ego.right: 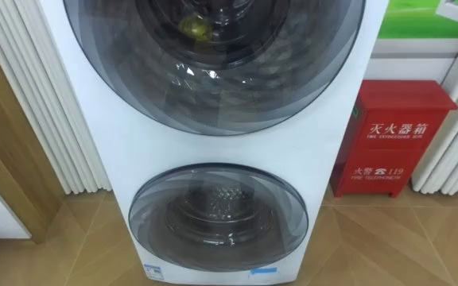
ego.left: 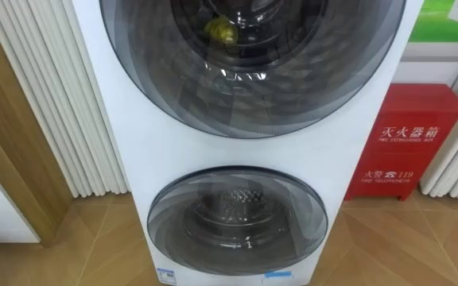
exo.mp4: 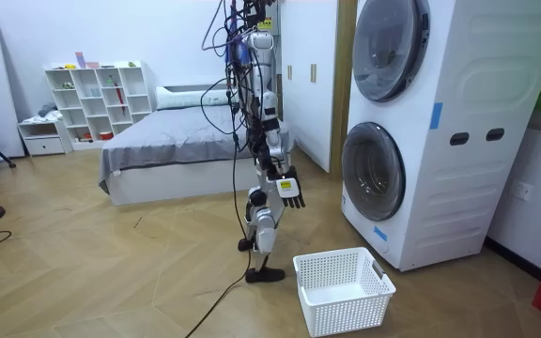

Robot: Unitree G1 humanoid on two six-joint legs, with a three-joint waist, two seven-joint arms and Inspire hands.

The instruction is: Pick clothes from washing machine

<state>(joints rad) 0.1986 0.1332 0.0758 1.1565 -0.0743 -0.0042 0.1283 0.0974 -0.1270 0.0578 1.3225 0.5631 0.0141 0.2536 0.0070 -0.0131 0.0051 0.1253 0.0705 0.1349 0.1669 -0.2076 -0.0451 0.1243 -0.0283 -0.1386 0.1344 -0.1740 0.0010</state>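
White and tall, the washing machine (ego.left: 133, 119) is standing squarely before us, and we are looking down its front from the head camera. It is carrying two round glass doors, one above the other. The upper door (ego.left: 253, 87) is sitting shut, and behind its dark glass we are seeing a yellow-green bundle (ego.left: 221, 30) lying inside the drum; we cannot tell whether it is cloth. The lower door (ego.left: 237, 218) is also sitting shut, with bare metal showing in the drum behind it. A red cabinet (ego.left: 408, 151) is standing on the wooden floor (exo.mp4: 111, 272) just beside the machine, on our right, and a white ribbed panel (ego.left: 46, 95) is running down on our left.

In the room view we are standing upright, facing the machine, a little way back from it. A white basket (exo.mp4: 350, 314) is resting on the floor between us and the machine. Our right robot hand (exo.mp4: 291, 188) is hanging in front of the hip, released and grasping nothing. A bed (exo.mp4: 172, 150) and a white shelf (exo.mp4: 101, 103) are standing well behind us.
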